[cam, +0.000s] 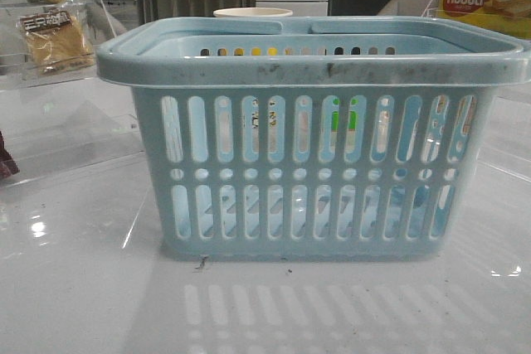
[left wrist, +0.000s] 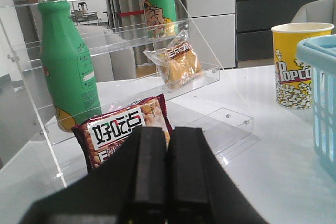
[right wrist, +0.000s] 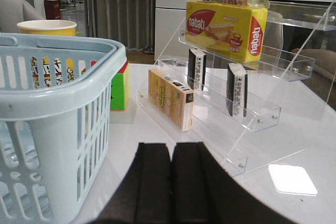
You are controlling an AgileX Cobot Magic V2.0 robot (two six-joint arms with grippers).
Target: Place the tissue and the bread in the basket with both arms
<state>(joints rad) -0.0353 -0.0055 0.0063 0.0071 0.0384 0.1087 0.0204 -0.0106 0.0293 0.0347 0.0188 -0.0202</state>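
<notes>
Both our grippers, left (left wrist: 167, 182) and right (right wrist: 170, 182), sit pressed together, holding nothing. The bread (left wrist: 180, 66) waits on the clear shelf at our eleven o'clock, the tissue (right wrist: 236, 90) upright on shelving at two o'clock, flanking the basket (cam: 315, 60) for one-arm reaches each.

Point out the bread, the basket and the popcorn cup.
bread (left wrist: 181, 65), left wrist view, middle of the packet.
basket (cam: 315, 62), front view, front rim.
popcorn cup (left wrist: 294, 69), left wrist view, printed side.

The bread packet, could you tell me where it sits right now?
The bread lies on the clear acrylic shelf at the front view's far left, left of the basket, below a green bottle.
</notes>
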